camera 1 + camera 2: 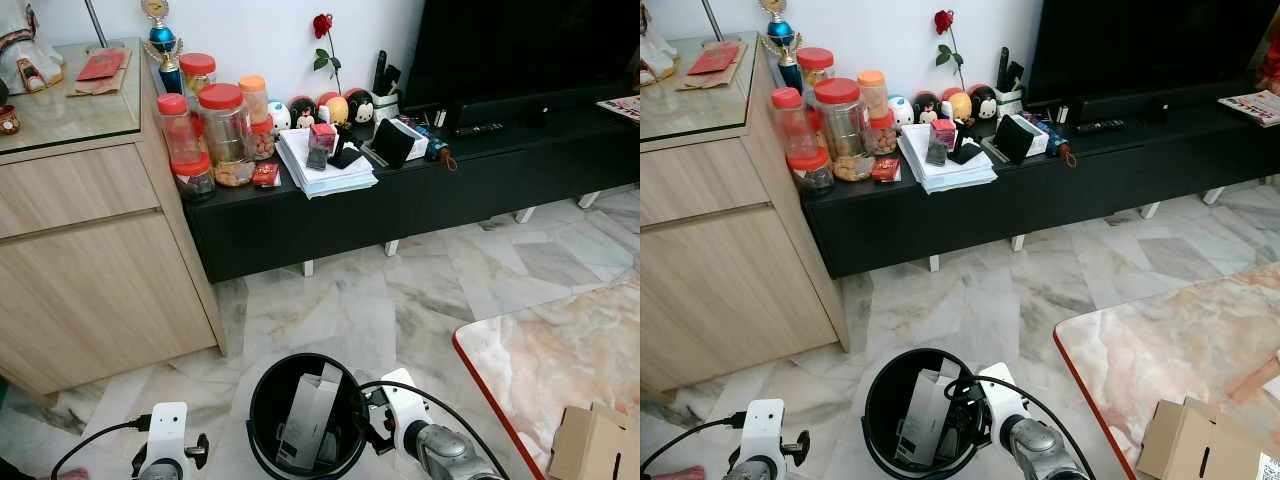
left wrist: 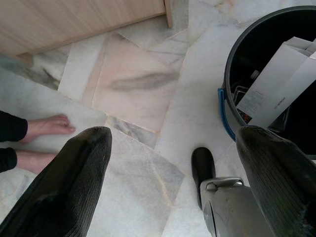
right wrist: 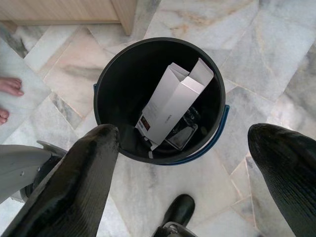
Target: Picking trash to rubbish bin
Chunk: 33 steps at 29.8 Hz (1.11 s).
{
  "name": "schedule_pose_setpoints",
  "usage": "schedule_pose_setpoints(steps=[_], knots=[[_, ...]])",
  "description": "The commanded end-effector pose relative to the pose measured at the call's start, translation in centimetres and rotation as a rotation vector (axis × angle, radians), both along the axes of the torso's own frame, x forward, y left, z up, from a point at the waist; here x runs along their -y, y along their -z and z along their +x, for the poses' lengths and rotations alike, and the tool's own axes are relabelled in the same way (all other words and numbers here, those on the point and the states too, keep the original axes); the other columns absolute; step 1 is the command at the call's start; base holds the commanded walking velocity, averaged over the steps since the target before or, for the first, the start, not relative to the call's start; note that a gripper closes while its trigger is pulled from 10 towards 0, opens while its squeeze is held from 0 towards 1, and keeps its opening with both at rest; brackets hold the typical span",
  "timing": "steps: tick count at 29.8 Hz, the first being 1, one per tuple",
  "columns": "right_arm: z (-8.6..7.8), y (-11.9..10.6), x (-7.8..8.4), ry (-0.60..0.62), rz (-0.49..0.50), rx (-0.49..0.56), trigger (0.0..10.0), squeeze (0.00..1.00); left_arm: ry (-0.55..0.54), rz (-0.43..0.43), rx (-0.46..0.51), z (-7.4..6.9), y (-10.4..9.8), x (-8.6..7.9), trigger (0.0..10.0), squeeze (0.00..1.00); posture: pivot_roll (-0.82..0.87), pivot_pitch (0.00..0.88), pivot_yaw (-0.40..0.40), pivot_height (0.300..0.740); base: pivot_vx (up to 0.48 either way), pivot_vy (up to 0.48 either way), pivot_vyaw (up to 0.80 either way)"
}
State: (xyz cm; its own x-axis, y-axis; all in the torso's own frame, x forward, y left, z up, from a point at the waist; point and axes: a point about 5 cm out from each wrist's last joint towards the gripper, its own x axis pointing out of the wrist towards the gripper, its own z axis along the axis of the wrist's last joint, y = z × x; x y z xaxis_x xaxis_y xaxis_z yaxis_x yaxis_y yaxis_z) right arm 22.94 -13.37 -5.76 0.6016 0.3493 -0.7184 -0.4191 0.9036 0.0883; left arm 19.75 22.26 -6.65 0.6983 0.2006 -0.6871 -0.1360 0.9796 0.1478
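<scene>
Black plastic forms the round bin point(image 1: 262, 400) that stands on the marble floor point(image 1: 400, 300) just in front of the robot, between its two arms. Inside it a long white carton point(image 3: 170, 106) leans upright against the wall, its end flaps open, with a few small dark packets lying under it at the bottom. A blue handle shows along the bin's outer rim.

Over the bin's right edge hangs the right tool point(image 3: 185, 163), its two black fingers spread wide apart and holding nothing; the wrist view looks straight down into the bin between them. The left tool point(image 2: 173, 173) hangs low over bare floor to the left of the bin, its fingers also wide apart and empty.

Beyond the bin a low black TV bench point(image 1: 300, 225) runs along the wall. It carries several red-lidded jars point(image 1: 225, 130) of snacks, a stack of white papers point(image 1: 325, 165), small round toy figures, a red rose point(image 1: 322, 25) and a remote. A light wooden cabinet point(image 1: 90, 260) with a glass top stands to the left of the bench. At the right a marble table point(image 1: 560, 350) with a red edge reaches in, with a cardboard box point(image 1: 590, 445) on its near corner.

A person's bare feet point(image 2: 47, 126) stand on the floor near the left arm.
</scene>
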Motion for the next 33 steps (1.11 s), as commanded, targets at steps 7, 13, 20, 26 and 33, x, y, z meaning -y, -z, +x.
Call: schedule_pose_setpoints(steps=[7,13,20,26,33], knots=[[-0.12,0.09,0.11,0.000,-0.003,-0.009,10.0,0.00,-0.026,-0.014,-0.009,-0.36,0.23,0.06,10.0,0.00,-0.05,0.032,-0.016,0.740,0.000,0.000,0.00],[-0.11,0.09,0.13,-0.001,-0.004,-0.010,10.0,0.00,-0.026,-0.015,-0.008,-0.34,0.23,0.10,10.0,0.00,-0.05,0.030,-0.017,0.740,0.000,0.000,0.00],[-0.08,0.07,0.14,-0.002,-0.004,-0.009,10.0,0.00,-0.028,-0.018,-0.006,-0.35,0.23,0.12,10.0,0.00,-0.05,0.031,-0.018,0.740,0.000,0.000,0.00],[-0.08,0.07,0.15,-0.002,-0.004,-0.009,10.0,0.00,-0.029,-0.020,-0.005,-0.33,0.22,0.12,10.0,0.00,-0.05,0.031,-0.018,0.740,-0.162,0.000,0.00],[-0.18,0.13,0.10,-0.002,-0.004,-0.012,10.0,0.00,-0.028,-0.020,-0.003,-0.27,0.18,0.08,10.0,0.00,-0.05,0.020,-0.016,0.740,-0.265,0.000,0.00]])
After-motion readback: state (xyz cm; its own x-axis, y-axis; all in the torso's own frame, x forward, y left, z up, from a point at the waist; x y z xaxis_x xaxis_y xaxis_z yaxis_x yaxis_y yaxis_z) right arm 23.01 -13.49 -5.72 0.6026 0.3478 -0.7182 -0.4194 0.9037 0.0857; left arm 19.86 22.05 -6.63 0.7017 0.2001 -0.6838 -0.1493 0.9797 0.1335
